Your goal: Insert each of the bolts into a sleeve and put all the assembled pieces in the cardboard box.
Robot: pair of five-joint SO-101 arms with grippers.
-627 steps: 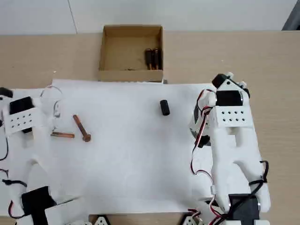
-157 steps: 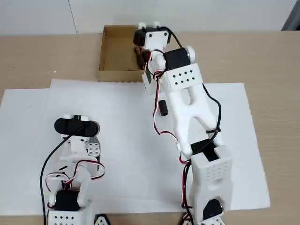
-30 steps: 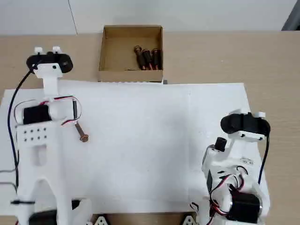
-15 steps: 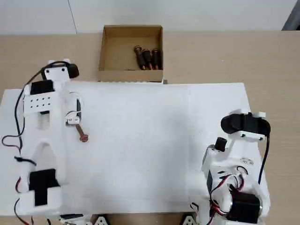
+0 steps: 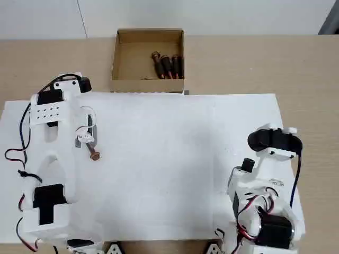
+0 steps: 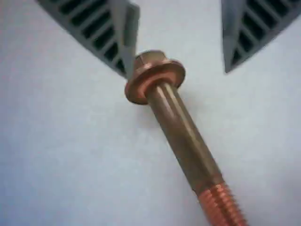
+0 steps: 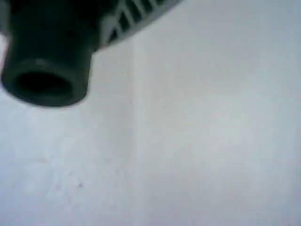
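My left arm [image 5: 50, 153]: white plastic shell in blocky links; one flat plate [image 5: 46, 111] drilled with two rows of small round holes; black motor blocks [image 5: 47, 197] at the joints; thin black, red and white cables [image 5: 21, 159] looping loose alongside. My right arm [image 5: 265, 196]: same white shell, black motors, red-black-white wire bundle. My fingers [image 6: 89, 28]: grey wedges, ribbed with dark slots.

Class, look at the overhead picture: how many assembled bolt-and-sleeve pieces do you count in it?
3, side by side in the cardboard box near its right wall: left piece, middle piece, right piece. The box floor shows openly, so none seems hidden.
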